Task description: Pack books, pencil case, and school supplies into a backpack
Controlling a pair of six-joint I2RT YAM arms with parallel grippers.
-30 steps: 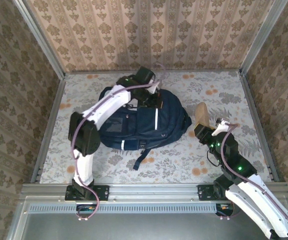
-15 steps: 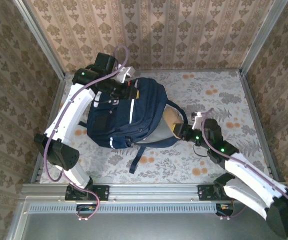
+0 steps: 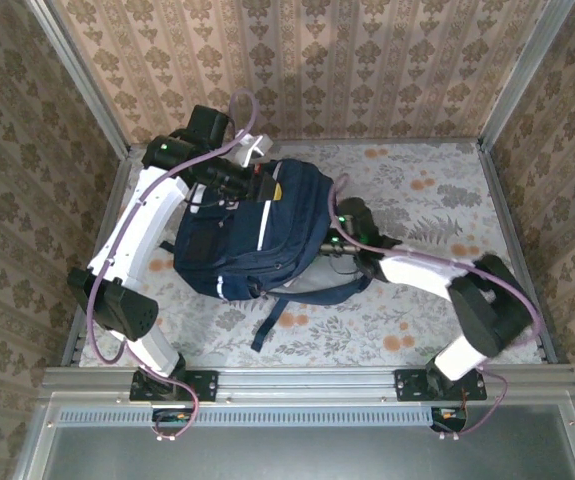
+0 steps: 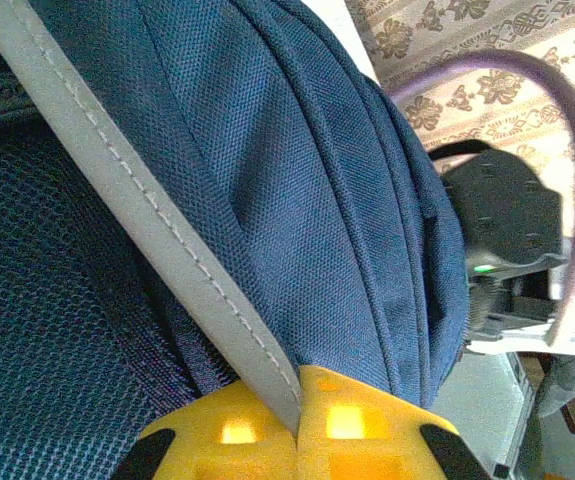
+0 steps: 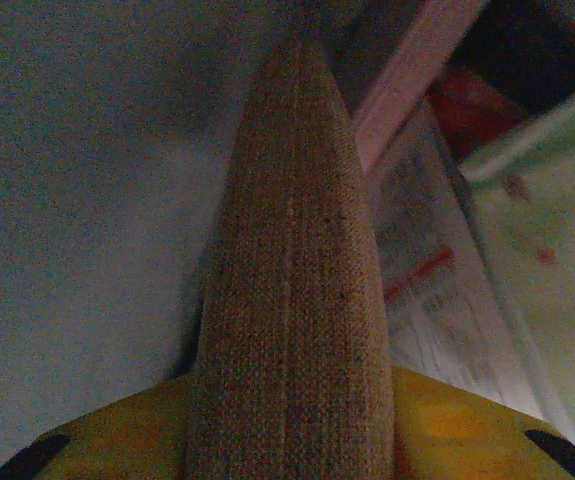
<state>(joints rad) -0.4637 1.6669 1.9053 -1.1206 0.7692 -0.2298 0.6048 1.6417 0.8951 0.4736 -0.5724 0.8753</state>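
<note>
Blue backpack on the flowery worktop.
Left claw pinches its pale stripe tight; right claw grips the brown pencil case.

— What is spread underneath?
— A pale cloth with leaves and orange flowers.
— And around it?
— Brown patterned wallpaper on three sides, silver posts at the corners, a metal rail in front.

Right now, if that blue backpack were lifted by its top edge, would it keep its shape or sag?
Probably sag: the backpack is soft woven fabric, folding where the left gripper pinches its grey trim. Its loose black strap would likely dangle and drag. It bulges, so it may feel weighty.
</note>
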